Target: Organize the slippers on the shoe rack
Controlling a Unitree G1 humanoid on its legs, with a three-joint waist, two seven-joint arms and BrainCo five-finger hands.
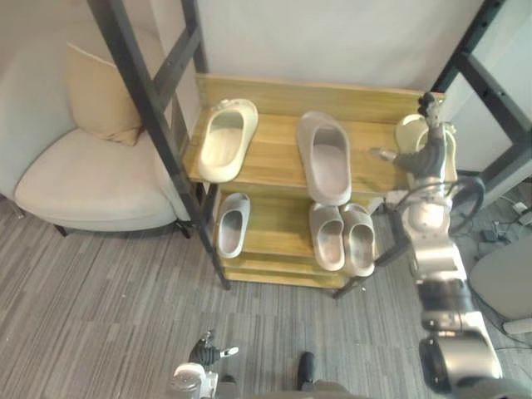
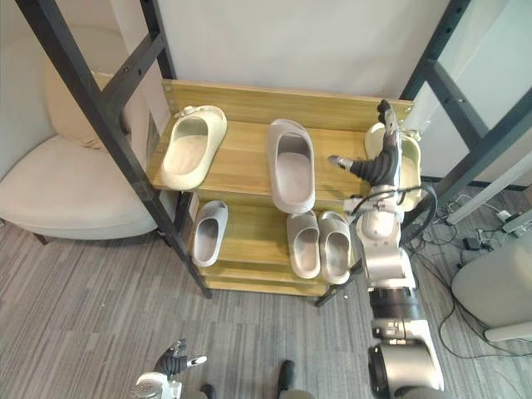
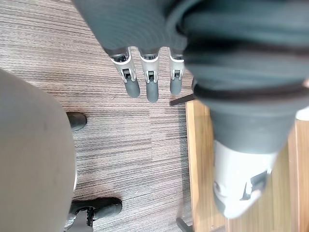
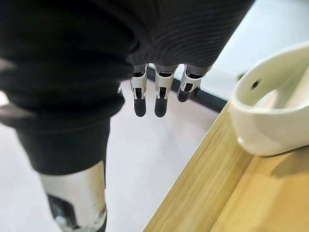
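The wooden shoe rack (image 1: 276,150) has at least three shelves. On the top shelf lie a cream slipper (image 1: 226,139) at the left, a taupe slipper (image 1: 325,156) in the middle and a second cream slipper (image 4: 273,108) at the right end. My right hand (image 1: 426,156) hovers open over that right end, in front of the second cream slipper, holding nothing. The second shelf carries a single pale grey slipper (image 1: 233,223) and a pale grey pair (image 1: 342,236) side by side. My left hand (image 1: 205,352) hangs low over the floor, open and empty.
A beige armchair (image 1: 83,179) with a cushion (image 1: 101,93) stands left of the rack. Black metal frame posts (image 1: 148,112) cross in front of the rack's left side, and more posts (image 1: 492,93) stand at its right. A grey seat (image 1: 505,284) is at the right edge.
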